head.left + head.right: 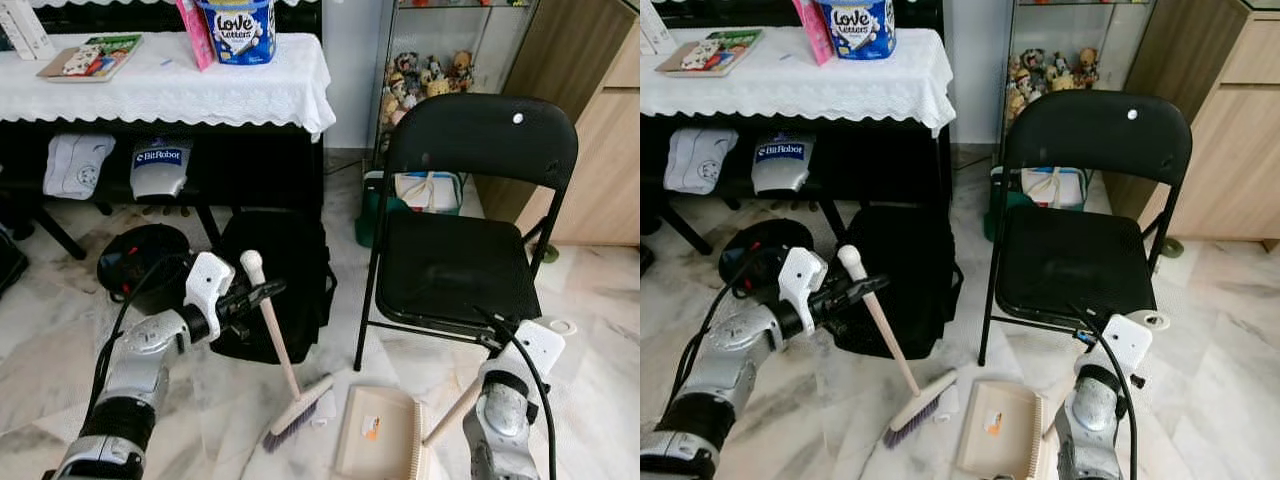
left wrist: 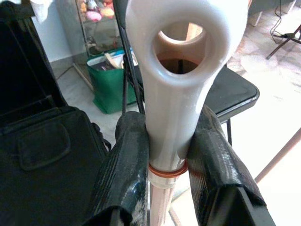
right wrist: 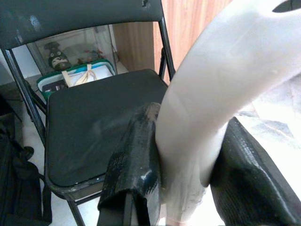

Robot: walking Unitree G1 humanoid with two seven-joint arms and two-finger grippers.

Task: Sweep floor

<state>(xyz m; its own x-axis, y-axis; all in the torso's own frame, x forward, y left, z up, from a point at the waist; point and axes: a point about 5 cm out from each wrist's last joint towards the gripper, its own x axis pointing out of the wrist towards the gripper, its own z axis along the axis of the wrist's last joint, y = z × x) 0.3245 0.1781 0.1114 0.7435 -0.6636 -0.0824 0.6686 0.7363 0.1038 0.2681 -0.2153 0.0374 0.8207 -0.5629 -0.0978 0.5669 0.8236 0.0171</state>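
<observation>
Two obstacles stand close ahead: a black folding chair (image 1: pixel 470 220) and a black bag (image 1: pixel 275 280) under the bench (image 1: pixel 170 85). Left end effector (image 2: pixel 165 155), arm raised forward, clamps the broom (image 1: pixel 285 385) handle; its bristles touch the floor. Right end effector (image 3: pixel 188 165) grips the dustpan (image 1: pixel 380 435) handle, pan beside the broom.

left gripper (image 1: pixel 262 293) reaches forward clamped tight; right gripper (image 3: pixel 188 179) sits low, likewise clamped
</observation>
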